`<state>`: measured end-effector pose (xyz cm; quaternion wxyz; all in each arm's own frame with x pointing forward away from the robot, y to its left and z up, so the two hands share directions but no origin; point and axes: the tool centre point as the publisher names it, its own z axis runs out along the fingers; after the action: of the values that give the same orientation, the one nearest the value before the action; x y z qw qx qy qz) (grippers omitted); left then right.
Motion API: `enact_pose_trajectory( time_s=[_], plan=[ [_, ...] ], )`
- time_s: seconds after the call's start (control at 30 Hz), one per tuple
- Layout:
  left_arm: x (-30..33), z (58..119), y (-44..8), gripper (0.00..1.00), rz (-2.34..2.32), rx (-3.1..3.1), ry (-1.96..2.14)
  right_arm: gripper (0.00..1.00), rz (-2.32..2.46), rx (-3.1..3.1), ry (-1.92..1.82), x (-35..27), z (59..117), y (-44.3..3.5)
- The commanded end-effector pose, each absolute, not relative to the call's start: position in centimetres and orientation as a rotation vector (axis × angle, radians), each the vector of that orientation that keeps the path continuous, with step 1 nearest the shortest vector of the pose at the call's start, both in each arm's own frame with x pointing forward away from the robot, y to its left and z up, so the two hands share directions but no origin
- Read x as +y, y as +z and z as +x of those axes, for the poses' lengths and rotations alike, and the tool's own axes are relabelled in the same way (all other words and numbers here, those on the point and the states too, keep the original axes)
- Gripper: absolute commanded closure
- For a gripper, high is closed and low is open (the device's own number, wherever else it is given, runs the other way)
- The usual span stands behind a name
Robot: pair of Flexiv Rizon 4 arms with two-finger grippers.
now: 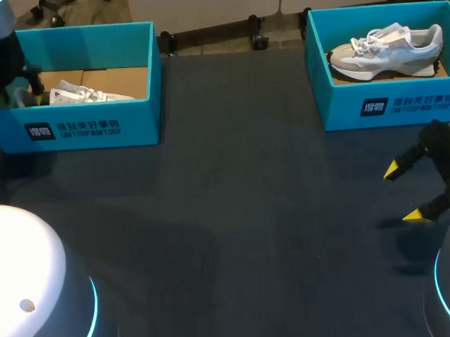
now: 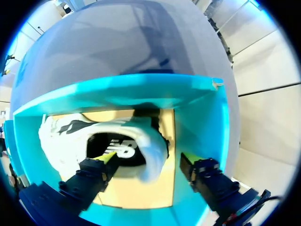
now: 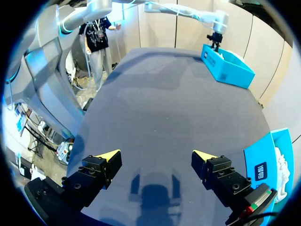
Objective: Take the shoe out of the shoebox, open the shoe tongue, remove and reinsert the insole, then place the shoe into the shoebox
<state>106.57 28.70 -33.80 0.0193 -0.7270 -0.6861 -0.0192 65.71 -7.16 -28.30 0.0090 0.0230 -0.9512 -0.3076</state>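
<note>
A white shoe [image 1: 81,93] lies in the left teal shoebox [image 1: 94,126]. My left arm [image 1: 0,63] hangs over that box's left end. In the left wrist view my left gripper [image 2: 148,158] is down inside the box [image 2: 141,92], open. One yellow fingertip [image 2: 107,157] is in the shoe's [image 2: 70,136] dark opening and the other stands off outside the heel, which lies between them. My right gripper [image 1: 404,193] hovers open over the table near its right edge, nothing between its fingers [image 3: 106,157].
A second teal shoebox [image 1: 388,103] at the back right holds a grey and white shoe [image 1: 388,47]. The dark table top [image 1: 235,213] stretches between the two boxes. My arms' white elbows are at the near corners.
</note>
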Motion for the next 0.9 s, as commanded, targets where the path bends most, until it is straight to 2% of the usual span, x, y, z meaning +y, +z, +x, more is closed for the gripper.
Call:
enact_pose_trajectory(
  time_s=[0.03,0.53,0.9],
  plan=[
    [28.6,105.2,-31.2,0.00,-2.269,-2.153,-0.094,0.00,0.071,-2.975,-0.958,-7.1,65.6,-28.3],
    [27.9,101.5,-23.4,0.00,-2.191,-2.196,-0.074,0.00,0.071,-2.975,-0.958,-7.1,65.6,-28.3],
    [27.0,97.5,-20.7,0.00,-2.228,-2.164,-0.082,0.00,0.071,-2.975,-0.958,-7.1,65.6,-28.3]
  ],
)
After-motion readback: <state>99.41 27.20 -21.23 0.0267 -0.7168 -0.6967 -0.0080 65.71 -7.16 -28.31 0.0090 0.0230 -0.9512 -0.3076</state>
